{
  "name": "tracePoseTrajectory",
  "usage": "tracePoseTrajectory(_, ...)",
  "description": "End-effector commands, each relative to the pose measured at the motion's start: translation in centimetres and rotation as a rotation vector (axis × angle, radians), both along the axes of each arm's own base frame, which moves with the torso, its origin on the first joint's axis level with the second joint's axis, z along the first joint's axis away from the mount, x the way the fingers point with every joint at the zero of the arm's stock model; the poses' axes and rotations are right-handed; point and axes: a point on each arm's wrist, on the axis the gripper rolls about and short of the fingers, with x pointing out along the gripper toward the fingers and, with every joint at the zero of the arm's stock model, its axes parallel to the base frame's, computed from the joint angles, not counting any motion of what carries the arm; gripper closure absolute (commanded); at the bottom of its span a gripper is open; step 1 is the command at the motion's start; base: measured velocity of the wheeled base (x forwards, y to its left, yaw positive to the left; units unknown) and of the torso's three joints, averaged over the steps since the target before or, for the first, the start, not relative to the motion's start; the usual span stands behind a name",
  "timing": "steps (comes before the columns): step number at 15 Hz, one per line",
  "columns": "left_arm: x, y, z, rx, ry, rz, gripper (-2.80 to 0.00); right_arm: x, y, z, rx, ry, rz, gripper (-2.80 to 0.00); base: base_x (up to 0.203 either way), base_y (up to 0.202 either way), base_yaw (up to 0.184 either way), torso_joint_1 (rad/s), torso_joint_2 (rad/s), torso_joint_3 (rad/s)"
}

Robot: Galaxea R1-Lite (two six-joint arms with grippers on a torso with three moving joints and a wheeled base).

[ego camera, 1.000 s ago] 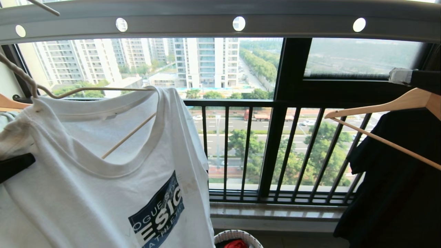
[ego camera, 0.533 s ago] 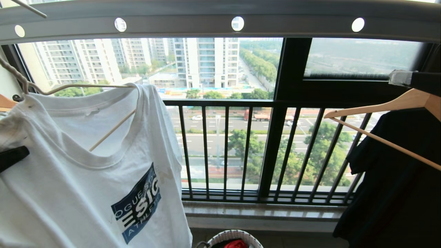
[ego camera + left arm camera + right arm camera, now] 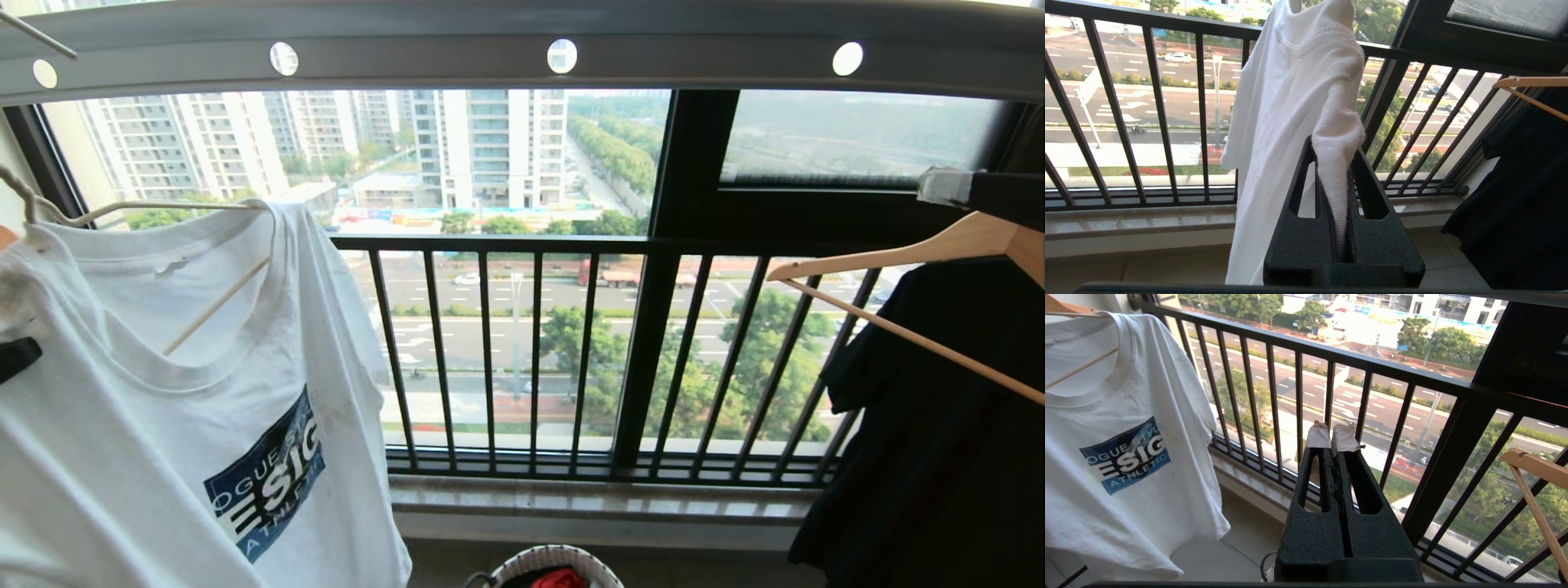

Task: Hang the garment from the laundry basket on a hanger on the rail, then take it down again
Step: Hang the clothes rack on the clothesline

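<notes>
Below the railing, laundry basket apparently holds red cloth.

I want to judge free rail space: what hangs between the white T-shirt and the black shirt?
Nothing: the rail is bare between the white T-shirt and the black shirt in the head view.

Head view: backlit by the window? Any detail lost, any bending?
Head view: yes, daylight behind; black shirt goes near-featureless, T-shirt print stays readable; rail bows, wide-angle. Left wrist view: cloth between the fingers is sharp. Right wrist view: uneven light, street partly washed out.
</notes>
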Motion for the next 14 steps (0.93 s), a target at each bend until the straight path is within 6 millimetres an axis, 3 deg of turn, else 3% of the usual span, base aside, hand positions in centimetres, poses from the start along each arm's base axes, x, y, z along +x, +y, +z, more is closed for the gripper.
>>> tracePoseTrajectory(1, 0.1, 0.0, 0.0, 0.001, 0.001, 0.017, 0.0, 0.1, 0.1, -0.1, -0.002, 0.004, 0.004, 0.0, 0.0, 0.0, 0.0, 0.0, 0.0, 0.0)
tracePoseTrajectory(8, 0.9, 0.0, 0.5, 0.016, 0.008, 0.002, 0.0, 0.4, 0.2, -0.3, -0.005, 0.012, 0.004, 0.0, 0.0, 0.0, 0.0, 0.0, 0.0, 0.0)
tracePoseTrajectory(14, 4.7, -0.4, 0.9, 0.046, 0.08, -0.088, 0.0, 0.5, 0.2, -0.4, -0.007, 0.016, 0.003, 0.0, 0.0, 0.0, 0.0, 0.0, 0.0, 0.0)
